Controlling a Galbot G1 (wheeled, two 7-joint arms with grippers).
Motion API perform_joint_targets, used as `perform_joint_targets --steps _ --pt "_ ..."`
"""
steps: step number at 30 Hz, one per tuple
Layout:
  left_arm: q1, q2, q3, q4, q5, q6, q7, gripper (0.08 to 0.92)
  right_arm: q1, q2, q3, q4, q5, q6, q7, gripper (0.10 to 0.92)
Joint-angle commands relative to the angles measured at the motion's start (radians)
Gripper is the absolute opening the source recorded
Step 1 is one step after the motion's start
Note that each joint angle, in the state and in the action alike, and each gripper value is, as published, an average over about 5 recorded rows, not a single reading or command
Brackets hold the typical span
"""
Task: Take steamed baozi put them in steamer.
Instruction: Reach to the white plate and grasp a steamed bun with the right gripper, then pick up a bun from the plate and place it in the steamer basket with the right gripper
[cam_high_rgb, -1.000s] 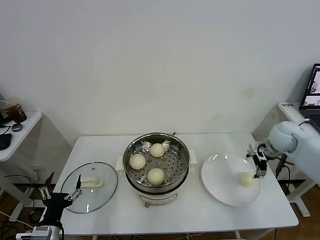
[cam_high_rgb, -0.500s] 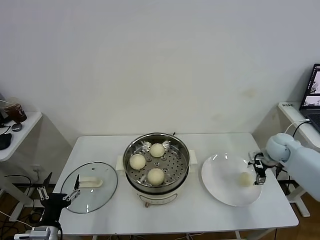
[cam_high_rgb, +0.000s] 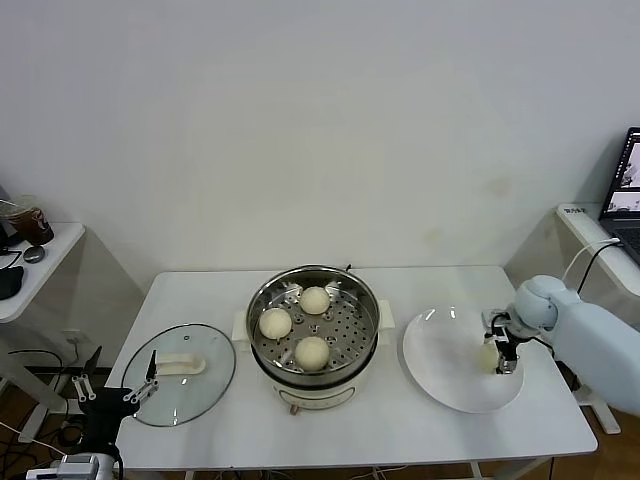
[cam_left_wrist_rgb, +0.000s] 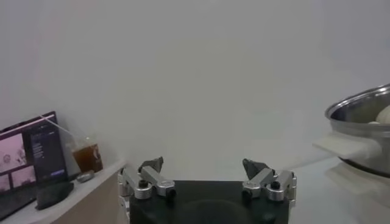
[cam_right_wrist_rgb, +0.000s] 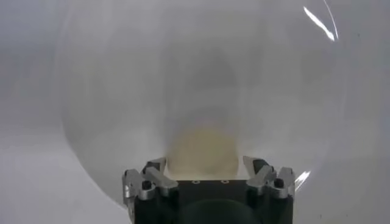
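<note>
- Head view: a white table (cam_high_rgb: 400, 425) carries, from the robot's left to its right, a glass lid (cam_high_rgb: 180, 387), the steamer (cam_high_rgb: 314, 336) and a white plate (cam_high_rgb: 450, 385).
- The steamer sits at the middle of the table in its white pot base; 3 steamed baozi lie on its perforated bottom: 1 toward the wall (cam_high_rgb: 315, 300), 1 on the robot's left side (cam_high_rgb: 275, 323), 1 nearest the robot (cam_high_rgb: 312, 352).
- The 4th baozi (cam_high_rgb: 489, 355) rests on the plate near its right rim, on the side away from the steamer and well apart from the basket itself.
- The right gripper (cam_high_rgb: 499, 345) is down on the plate around that bun; in the right wrist view the bun (cam_right_wrist_rgb: 203, 152) lies between the 2 fingers (cam_right_wrist_rgb: 153, 172), which stand to either side of it, and whether they already press it I cannot tell.
- The steamer's tall steel rim stands between the plate and the basket floor.
- The left gripper (cam_high_rgb: 115, 385) hangs above table height by the table's left front corner, beside the lid, fingers spread wide with nothing between them, as the left wrist view shows (cam_left_wrist_rgb: 204, 176).
- A side desk (cam_high_rgb: 30, 265) with a cup stands off the left end; a laptop (cam_high_rgb: 625, 190) sits on a shelf off the right end.
- Bare tabletop lies in front of the steamer and plate.
</note>
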Motion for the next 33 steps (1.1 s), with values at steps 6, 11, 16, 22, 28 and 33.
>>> perform_joint_targets --steps 6,11,16,22,28,33 --pt "-0.001 0.0 -0.002 0.0 -0.003 -0.002 -0.001 0.823 0.063 -0.045 -0.046 0.064 0.044 -0.034 -0.004 0.523" --pt "-0.009 0.001 0.006 0.002 -0.003 -0.002 0.0 0.823 0.281 -0.109 -0.216 0.16 0.173 -0.063 -0.011 0.45" --pt "-0.022 0.002 0.025 0.006 -0.003 -0.002 0.0 0.823 0.615 -0.105 -0.441 0.259 0.38 -0.116 -0.017 0.451" --pt "-0.038 0.008 0.048 0.007 -0.004 -0.002 0.0 0.823 1.01 0.034 -0.716 0.387 0.684 -0.239 0.029 0.459" --pt "-0.046 0.015 0.053 0.013 -0.01 -0.006 -0.001 0.823 1.091 0.188 -0.815 0.512 0.926 -0.444 0.175 0.466" --pt "-0.052 0.013 0.053 0.021 -0.004 -0.009 -0.002 0.823 1.006 0.313 -0.836 0.514 0.992 -0.528 0.281 0.467"
